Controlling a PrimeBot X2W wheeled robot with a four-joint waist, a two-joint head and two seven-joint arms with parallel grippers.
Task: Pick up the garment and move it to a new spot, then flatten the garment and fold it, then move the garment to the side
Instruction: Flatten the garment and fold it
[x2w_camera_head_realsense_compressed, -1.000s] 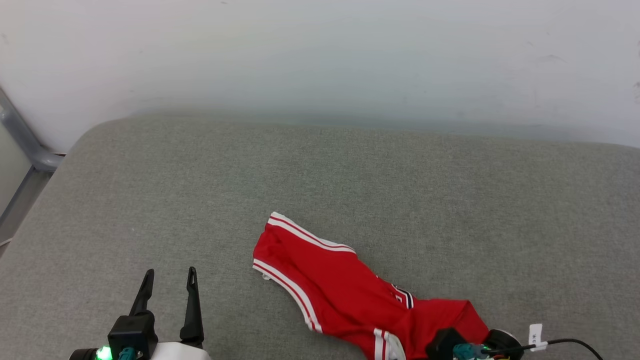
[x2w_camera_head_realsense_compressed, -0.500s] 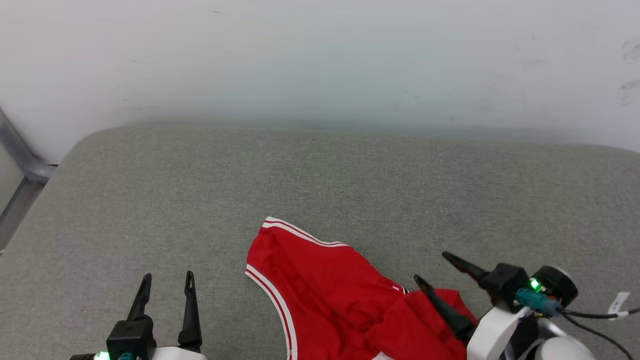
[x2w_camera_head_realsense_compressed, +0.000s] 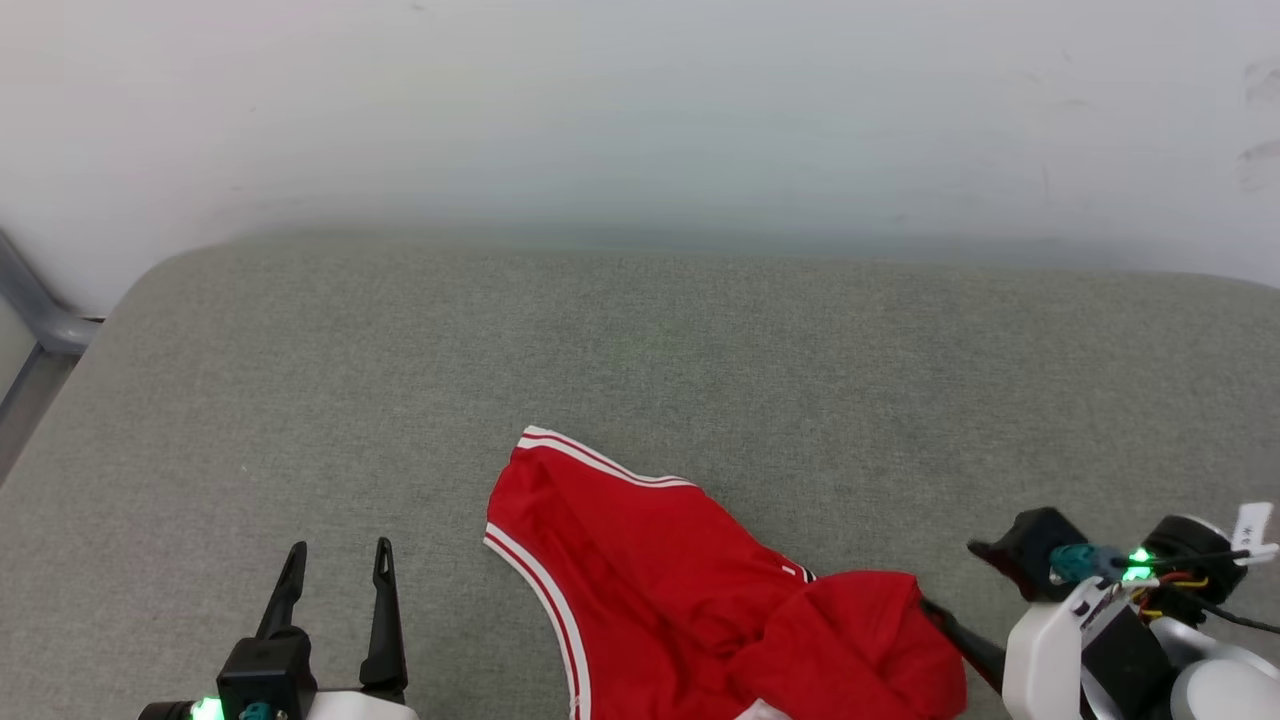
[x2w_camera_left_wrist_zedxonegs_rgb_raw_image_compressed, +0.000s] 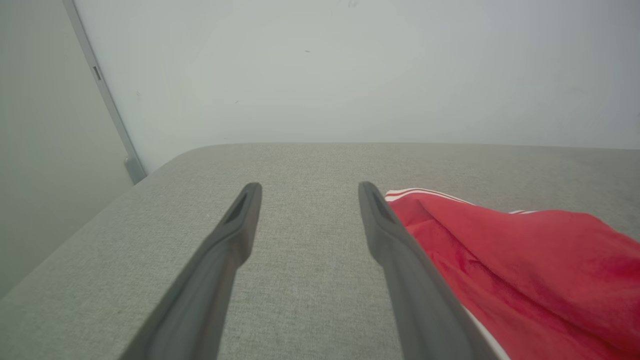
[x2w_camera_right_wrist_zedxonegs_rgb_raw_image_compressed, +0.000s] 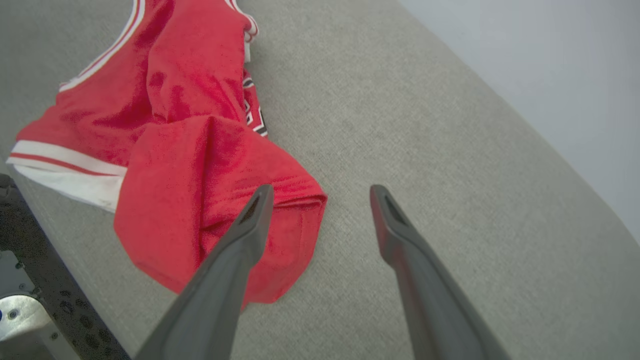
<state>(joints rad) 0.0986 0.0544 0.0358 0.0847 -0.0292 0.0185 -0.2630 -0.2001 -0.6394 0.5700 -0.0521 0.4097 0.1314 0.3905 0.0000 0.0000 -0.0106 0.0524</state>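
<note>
The garment (x2w_camera_head_realsense_compressed: 700, 590) lies crumpled on the grey cushion (x2w_camera_head_realsense_compressed: 640, 340) at 6 o'clock in the head view, its right end bunched over itself. The left gripper (x2w_camera_head_realsense_compressed: 340, 548) sits at 7 o'clock, fingers spread and pointing toward 12. The right gripper (x2w_camera_right_wrist_zedxonegs_rgb_raw_image_compressed: 321, 192), at 4 o'clock, is also spread and holds nothing, with one finger just beside the bunched end.

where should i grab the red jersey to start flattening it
I'd take the folded-over flap of the garment at its edge, coming from the right with the open right gripper: that flap lies doubled over the body, its edge nearest that gripper.
</note>
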